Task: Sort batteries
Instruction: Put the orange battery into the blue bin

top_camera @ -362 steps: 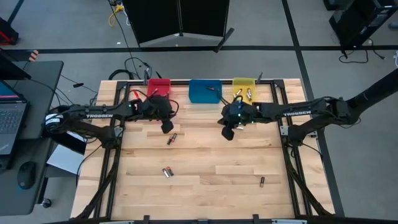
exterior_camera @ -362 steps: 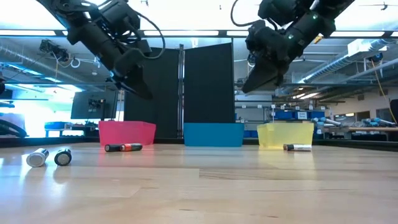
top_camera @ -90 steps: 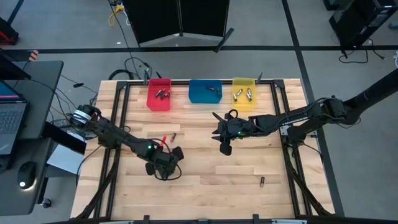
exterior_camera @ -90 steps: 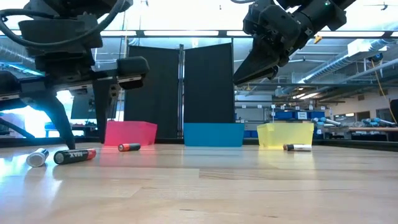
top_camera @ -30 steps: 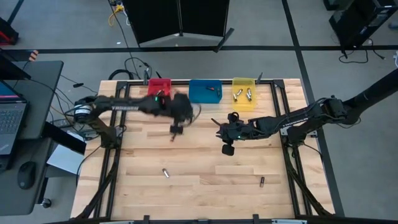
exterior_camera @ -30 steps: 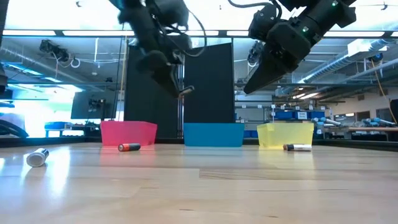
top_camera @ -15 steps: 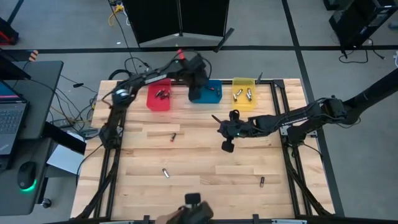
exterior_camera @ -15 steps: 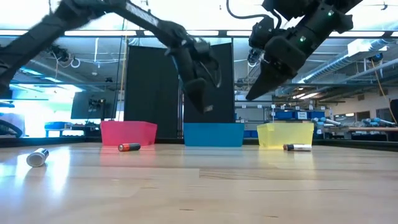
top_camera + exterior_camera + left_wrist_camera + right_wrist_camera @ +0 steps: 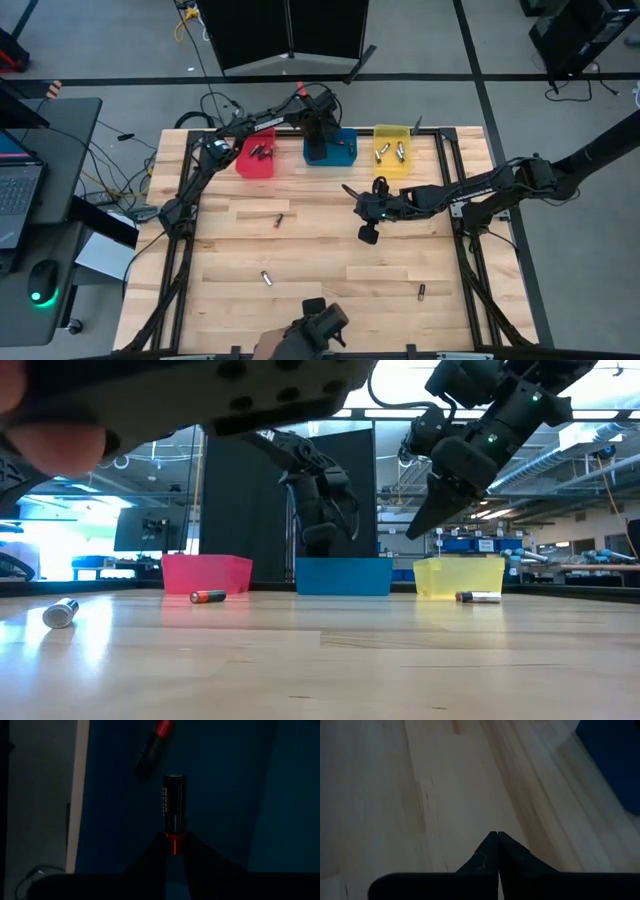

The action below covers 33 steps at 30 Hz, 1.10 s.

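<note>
My left gripper point(image 9: 321, 133) hangs over the blue bin point(image 9: 330, 157) at the table's far edge, shut on a black battery with a red end point(image 9: 175, 810). Two more batteries lie on the blue bin's floor. My right gripper point(image 9: 367, 236) is shut on nothing, above the table right of centre; its closed fingertips point(image 9: 497, 834) point at bare wood. Loose batteries lie on the table point(image 9: 279, 219), point(image 9: 267, 277), point(image 9: 421, 292). More batteries lie in the red bin point(image 9: 262, 151) and in the yellow bin point(image 9: 390, 152). My left gripper pinches the battery's red end point(image 9: 176, 843) between its two fingertips. The fingers come from above, pointing down into the blue bin, and lie along the battery. The battery sticks out past the fingertips, lifted clear of the bin's floor.
The red point(image 9: 205, 574), blue point(image 9: 343, 575) and yellow point(image 9: 459, 576) bins stand in a row along the far edge. A person's hand with a dark device point(image 9: 310, 335) reaches in at the near edge and fills the low view's upper left point(image 9: 180, 400).
My left gripper, holding the battery, has swung from above the table's middle left toward the far edge and now hangs over the blue bin. A hand with a dark device has come in at the near edge.
</note>
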### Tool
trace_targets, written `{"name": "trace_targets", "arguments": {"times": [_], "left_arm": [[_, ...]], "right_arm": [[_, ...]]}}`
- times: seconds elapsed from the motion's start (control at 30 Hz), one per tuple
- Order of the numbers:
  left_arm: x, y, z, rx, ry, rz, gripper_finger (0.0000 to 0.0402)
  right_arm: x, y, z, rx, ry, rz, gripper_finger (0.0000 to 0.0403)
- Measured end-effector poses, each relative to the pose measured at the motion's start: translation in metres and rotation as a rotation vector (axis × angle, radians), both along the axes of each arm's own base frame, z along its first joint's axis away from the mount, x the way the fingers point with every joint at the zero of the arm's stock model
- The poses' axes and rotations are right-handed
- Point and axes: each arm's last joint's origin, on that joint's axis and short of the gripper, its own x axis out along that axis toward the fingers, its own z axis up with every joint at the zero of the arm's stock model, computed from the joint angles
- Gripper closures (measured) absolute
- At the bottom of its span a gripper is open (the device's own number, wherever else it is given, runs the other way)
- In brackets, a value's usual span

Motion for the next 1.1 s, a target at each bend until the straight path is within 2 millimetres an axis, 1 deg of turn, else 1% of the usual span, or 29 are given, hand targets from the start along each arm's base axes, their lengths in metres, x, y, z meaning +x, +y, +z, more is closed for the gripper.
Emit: {"name": "trace_targets", "arguments": {"times": [0.13,0.37,0.6,0.7,0.8,0.9,1.0,1.1], "left_arm": [[-0.002,0.002,-0.002,-0.014,-0.001,0.002,0.0358],[-0.003,0.004,-0.002,-0.022,-0.010,0.003,0.0347],[-0.008,0.010,-0.002,-0.026,-0.005,0.017,0.0348],[-0.011,0.014,-0.007,-0.035,0.005,0.026,0.0359],[-0.011,0.018,-0.012,-0.036,0.003,0.032,0.0360],[-0.012,0.018,-0.018,-0.054,0.025,0.025,0.0360],[-0.014,0.018,-0.026,-0.071,0.062,0.009,0.0344],[-0.013,0.018,-0.027,-0.056,0.064,0.009,0.0323]], "right_arm": [[0.000,0.000,0.000,0.001,-0.006,0.000,0.0386],[0.000,0.000,0.000,0.001,-0.006,0.000,0.0396],[0.000,0.000,0.000,0.005,-0.007,-0.007,0.0387],[0.000,-0.002,0.000,0.010,-0.007,-0.009,0.0393],[0.000,-0.005,0.000,0.011,-0.007,-0.019,0.0395],[0.001,-0.008,0.000,0.016,-0.006,-0.026,0.0390],[0.001,-0.010,0.000,0.029,-0.007,-0.025,0.0388],[0.000,-0.011,0.000,0.031,-0.005,-0.029,0.0390]]}}
